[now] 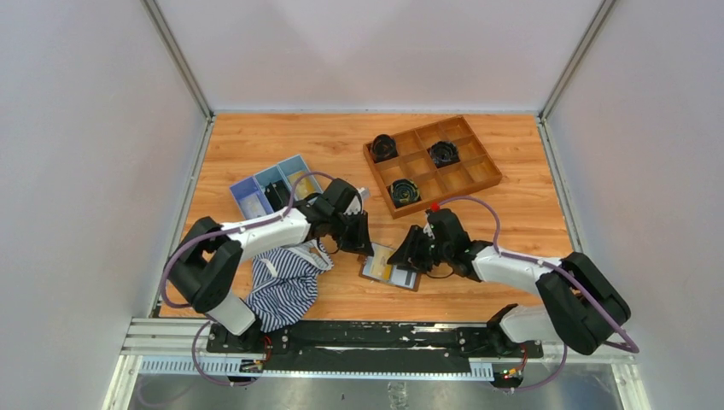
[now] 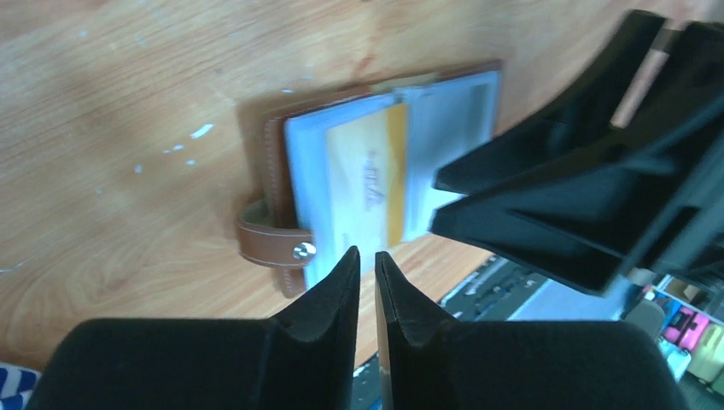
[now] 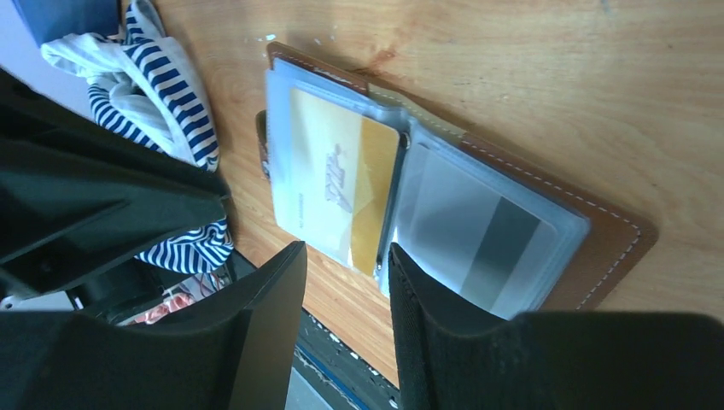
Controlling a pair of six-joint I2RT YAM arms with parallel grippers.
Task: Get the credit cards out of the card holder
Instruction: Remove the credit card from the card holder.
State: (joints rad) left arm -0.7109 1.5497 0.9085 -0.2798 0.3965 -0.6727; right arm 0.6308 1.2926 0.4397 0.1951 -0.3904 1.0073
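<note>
At the left gripper (image 2: 367,254): narrowed to a thin slit, nothing pinched. At the right gripper (image 3: 344,252): parted moderately, likewise empty. Just below and between both, lying open and flat on the wooden surface (image 2: 102,171): the card holder (image 3: 427,179), brown cover down, clear sleeves up. In the sleeve under the left tips, a yellow card (image 2: 367,184); in the sleeve nearer the right gripper, a grey-toned card (image 3: 491,235). Beside the left tips, a brown snap strap (image 2: 269,243). Back along the left arm, a striped cloth (image 1: 286,286). Farther out past the left gripper, a blue compartment tray (image 1: 248,184); past the right gripper, a wooden grid tray (image 1: 461,154) with three dark round items (image 1: 443,154).
</note>
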